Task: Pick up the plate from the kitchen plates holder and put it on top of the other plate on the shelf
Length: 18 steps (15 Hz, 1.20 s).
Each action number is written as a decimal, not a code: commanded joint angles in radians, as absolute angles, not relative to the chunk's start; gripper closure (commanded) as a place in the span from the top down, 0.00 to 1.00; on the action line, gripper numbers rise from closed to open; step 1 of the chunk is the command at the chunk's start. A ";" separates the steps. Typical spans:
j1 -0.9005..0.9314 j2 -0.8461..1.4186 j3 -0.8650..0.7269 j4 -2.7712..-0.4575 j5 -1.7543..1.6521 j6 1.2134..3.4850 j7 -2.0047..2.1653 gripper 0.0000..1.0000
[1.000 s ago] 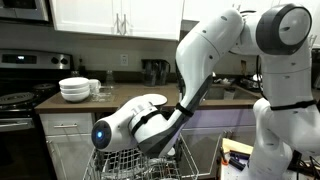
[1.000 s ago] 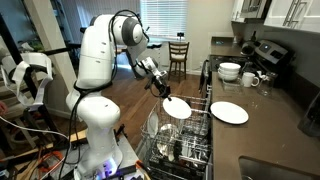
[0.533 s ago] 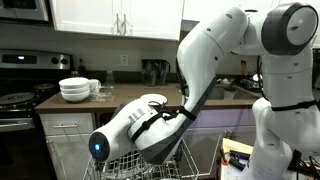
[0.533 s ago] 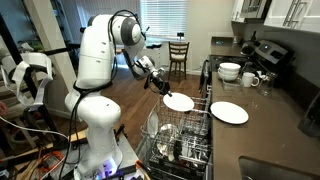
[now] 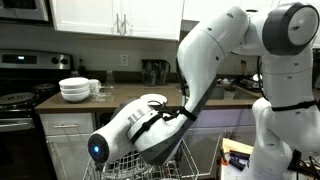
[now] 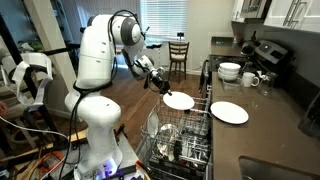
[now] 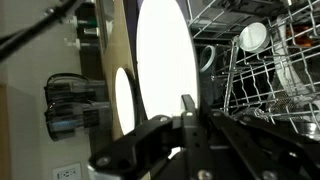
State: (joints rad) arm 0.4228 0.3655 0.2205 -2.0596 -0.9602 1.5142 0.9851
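On the left in an exterior view stands the big white robot arm (image 6: 100,50). It reaches to the right, out over the wooden floor. At its end the black gripper (image 6: 160,87) holds a round white plate (image 6: 178,101). In the wrist view the dark fingers (image 7: 187,108) pinch the edge of this plate. The plate is up in the air, lying nearly flat, above the grey metal wire dish rack (image 6: 190,128) and not touching it. The rack is pulled out, and more dishes stand between its wires. To the right of the rack runs the long dark brown countertop (image 6: 270,130). A small flat round white plate (image 6: 228,113) lies on it, apart from the plate in the gripper. Farther back on the countertop sits a stack of deeper white bowls (image 6: 229,71).
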 commanded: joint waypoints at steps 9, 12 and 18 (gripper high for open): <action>0.395 0.382 0.205 -2.063 -1.119 1.482 1.031 0.02; 0.376 0.370 0.197 -2.071 -1.150 1.484 1.025 0.02; 0.345 0.356 0.188 -2.072 -1.192 1.469 1.005 0.02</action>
State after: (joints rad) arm 0.3640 0.3883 0.1801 -2.0597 -1.1521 1.5069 1.0215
